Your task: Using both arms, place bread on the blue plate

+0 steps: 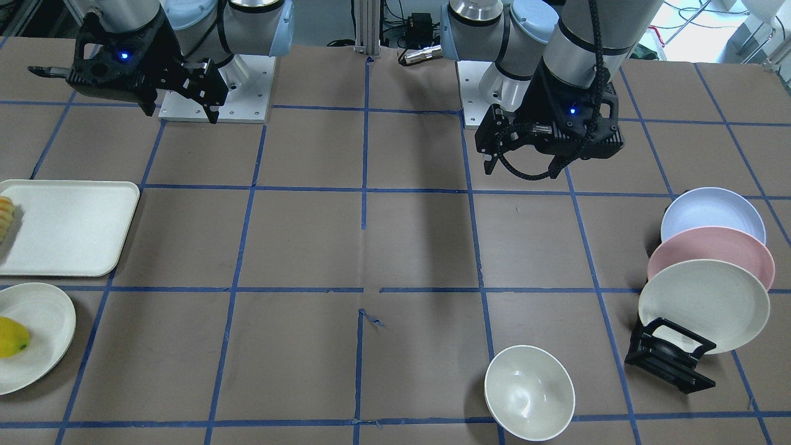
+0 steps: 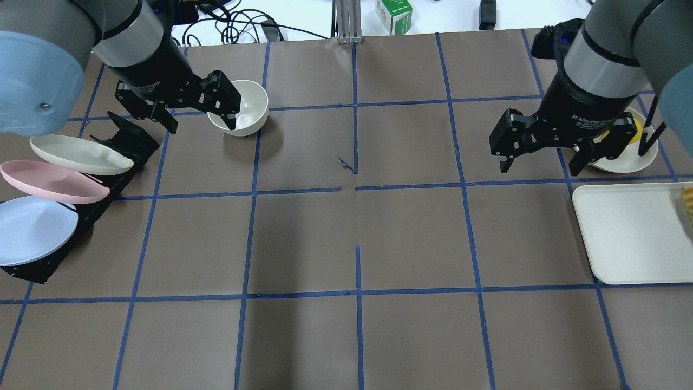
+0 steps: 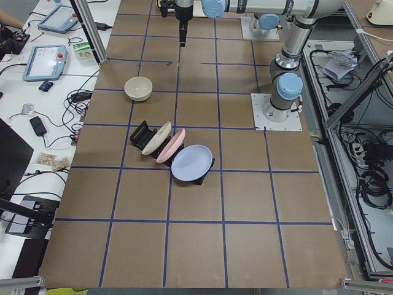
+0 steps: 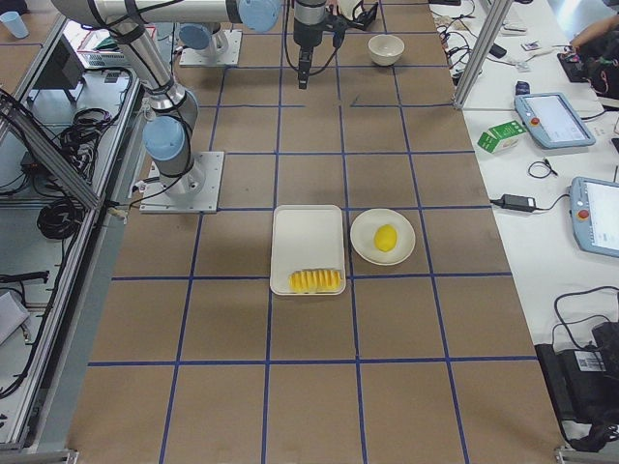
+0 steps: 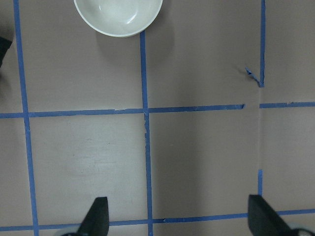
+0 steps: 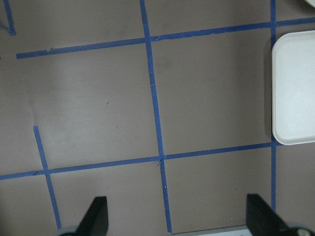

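The bread [image 4: 314,281], a ribbed yellow-orange loaf, lies at one end of a white tray [image 4: 308,232]; only its end shows in the front view [image 1: 5,216] and the overhead view [image 2: 686,201]. The blue plate [image 1: 710,213] leans in a black rack [image 1: 667,358] behind a pink plate [image 1: 710,253] and a cream plate [image 1: 704,303]; it also shows in the overhead view [image 2: 32,230]. My left gripper [image 2: 197,115] hangs open and empty above the table near a white bowl. My right gripper [image 2: 540,163] hangs open and empty, short of the tray.
A white bowl [image 2: 239,107] stands near the left gripper. A cream plate [image 1: 46,321] with a smooth yellow fruit [image 1: 12,337] sits beside the tray. The rack stands at the table's left end. Blue tape lines grid the brown table.
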